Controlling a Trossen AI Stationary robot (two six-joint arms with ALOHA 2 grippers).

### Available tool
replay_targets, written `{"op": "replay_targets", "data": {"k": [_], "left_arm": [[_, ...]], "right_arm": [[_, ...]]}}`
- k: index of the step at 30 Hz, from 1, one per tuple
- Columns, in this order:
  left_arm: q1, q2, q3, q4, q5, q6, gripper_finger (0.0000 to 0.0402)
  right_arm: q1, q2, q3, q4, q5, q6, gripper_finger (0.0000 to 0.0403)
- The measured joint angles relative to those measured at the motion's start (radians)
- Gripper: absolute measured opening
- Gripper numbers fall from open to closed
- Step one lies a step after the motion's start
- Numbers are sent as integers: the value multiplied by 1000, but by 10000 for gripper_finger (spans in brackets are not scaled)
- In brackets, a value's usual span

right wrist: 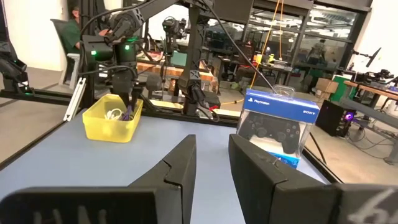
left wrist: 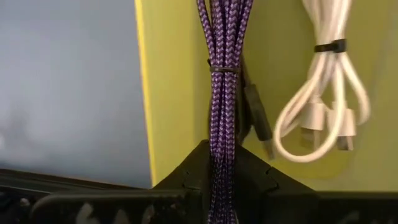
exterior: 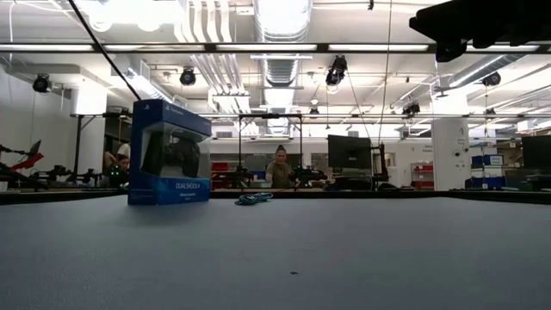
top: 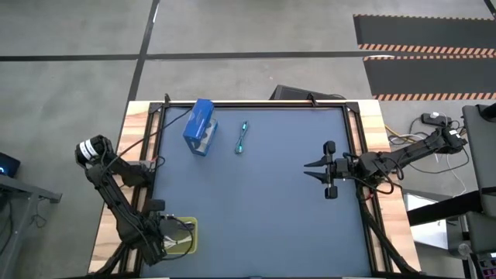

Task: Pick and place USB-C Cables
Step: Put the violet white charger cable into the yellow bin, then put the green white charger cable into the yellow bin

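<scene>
The purple USB-C cable (left wrist: 224, 68), a braided bundle with a thin tie, sits in my left gripper (left wrist: 222, 163) inside a yellow bin (top: 191, 225) at the table's near-left corner. On the bin's floor lie the white cable (left wrist: 323, 106) and, half hidden behind the purple one, the black cable (left wrist: 256, 118). The teal cable (top: 242, 138) lies on the blue mat at the far side, right of the blue box (top: 200, 128). My right gripper (top: 312, 170) hovers open over the mat's right half, pointing left, touching nothing. My left gripper pinches the purple cable bundle (left wrist: 222, 146) between its two fingers, at a stretch below the tie. The fingers come from above, pointing down into the bin, and cross the bundle. The rest of the bundle reaches onward over the bin floor; whether it rests there, I cannot tell.
The blue box with a clear window (exterior: 168, 153) stands upright near the mat's far-left part, the teal cable (exterior: 252, 199) just right of it. The mat's middle and near part (top: 256, 217) are bare. A black frame rail (top: 353, 147) edges the mat. People sit beyond the table.
</scene>
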Motion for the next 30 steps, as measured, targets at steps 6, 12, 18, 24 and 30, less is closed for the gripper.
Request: {"op": "replay_targets", "data": {"k": [6, 12, 18, 24, 30], "left_arm": [[0, 0, -11, -7, 1, 6, 57], [0, 0, -6, -7, 6, 1, 85], [0, 0, 6, -9, 57, -1, 106], [0, -4, 43, -9, 104, -2, 110], [7, -12, 101, -9, 113, -47, 110]], "right_arm": [[0, 0, 0, 0, 0, 5, 86], [0, 0, 0, 0, 0, 14, 86], [0, 0, 0, 0, 0, 13, 86], [0, 0, 0, 0, 0, 12, 86], [0, 0, 0, 0, 0, 11, 86]]}}
